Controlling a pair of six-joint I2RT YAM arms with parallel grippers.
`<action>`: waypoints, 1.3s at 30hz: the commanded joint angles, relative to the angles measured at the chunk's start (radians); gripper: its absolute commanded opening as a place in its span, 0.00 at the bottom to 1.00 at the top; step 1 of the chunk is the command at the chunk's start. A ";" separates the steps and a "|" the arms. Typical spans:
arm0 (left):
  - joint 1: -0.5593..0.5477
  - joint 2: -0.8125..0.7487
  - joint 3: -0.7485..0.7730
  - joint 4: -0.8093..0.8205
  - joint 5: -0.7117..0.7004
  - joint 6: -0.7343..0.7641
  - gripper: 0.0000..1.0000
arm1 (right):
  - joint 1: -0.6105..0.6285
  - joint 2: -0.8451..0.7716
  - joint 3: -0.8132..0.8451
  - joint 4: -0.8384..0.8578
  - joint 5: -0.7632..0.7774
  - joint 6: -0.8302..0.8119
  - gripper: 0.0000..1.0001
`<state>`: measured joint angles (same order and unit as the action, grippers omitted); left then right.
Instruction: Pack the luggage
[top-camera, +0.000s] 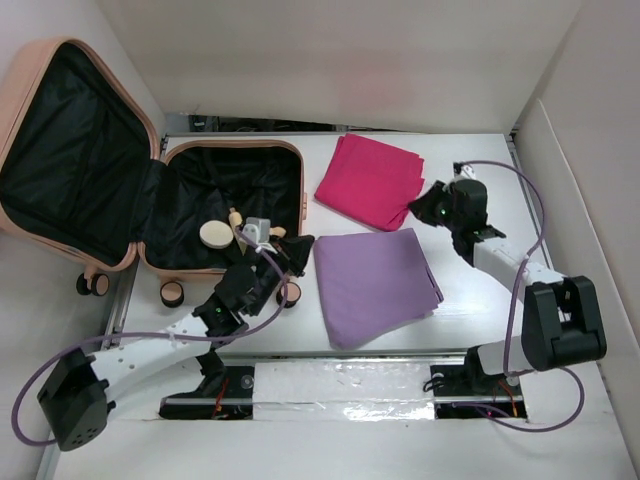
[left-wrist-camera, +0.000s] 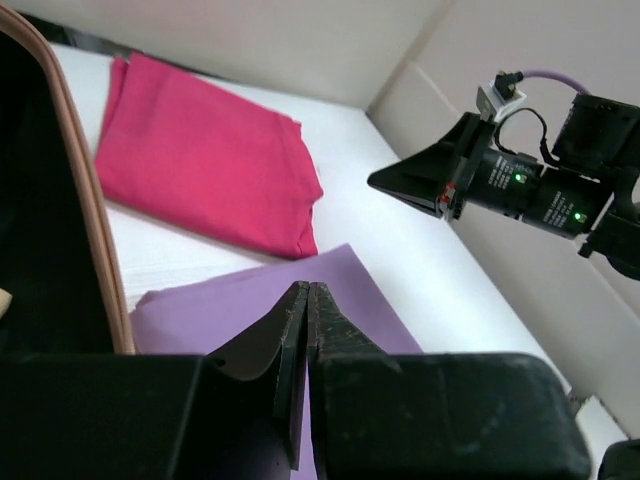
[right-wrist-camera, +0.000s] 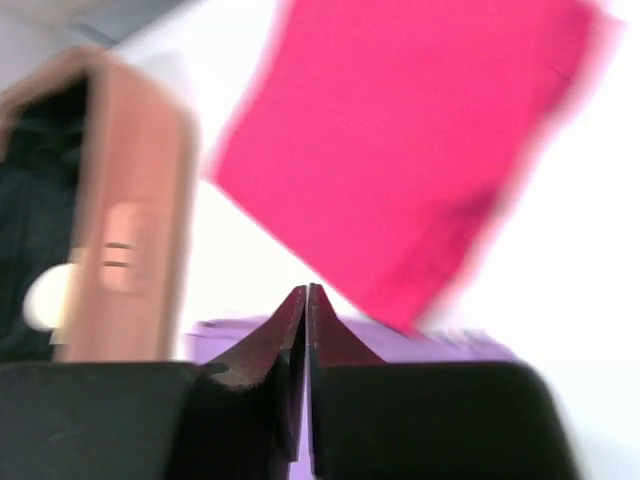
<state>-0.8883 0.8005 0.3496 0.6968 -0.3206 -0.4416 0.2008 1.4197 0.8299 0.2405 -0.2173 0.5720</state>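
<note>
1. The luggage (top-camera: 230, 146) lies open at the table's far left, lid tilted back.
2. The left gripper (top-camera: 300, 246) hovers just beside its right rim — fingers pressed together, empty, arm stretched forward.
3. The right gripper (top-camera: 420, 208) — clenched, empty — sits well right, at the pink cloth's right edge.

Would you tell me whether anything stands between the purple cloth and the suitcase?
Only the left gripper, jaws shut, hangs over the purple cloth at its corner by the suitcase wall; nothing else visible lies between.
</note>
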 joint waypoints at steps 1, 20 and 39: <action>0.005 0.086 0.081 0.072 0.058 0.014 0.00 | -0.052 -0.018 -0.095 0.037 0.053 -0.064 0.16; -0.028 1.000 1.038 -0.648 -0.189 -0.385 0.50 | -0.107 -0.723 -0.204 -0.170 -0.036 -0.104 0.42; 0.133 1.417 1.442 -1.076 -0.221 -0.712 0.77 | 0.058 -0.924 -0.219 -0.267 0.087 -0.175 0.57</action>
<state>-0.7784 2.2002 1.7252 -0.2794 -0.4969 -1.0672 0.2440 0.5224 0.6044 -0.0467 -0.1635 0.4217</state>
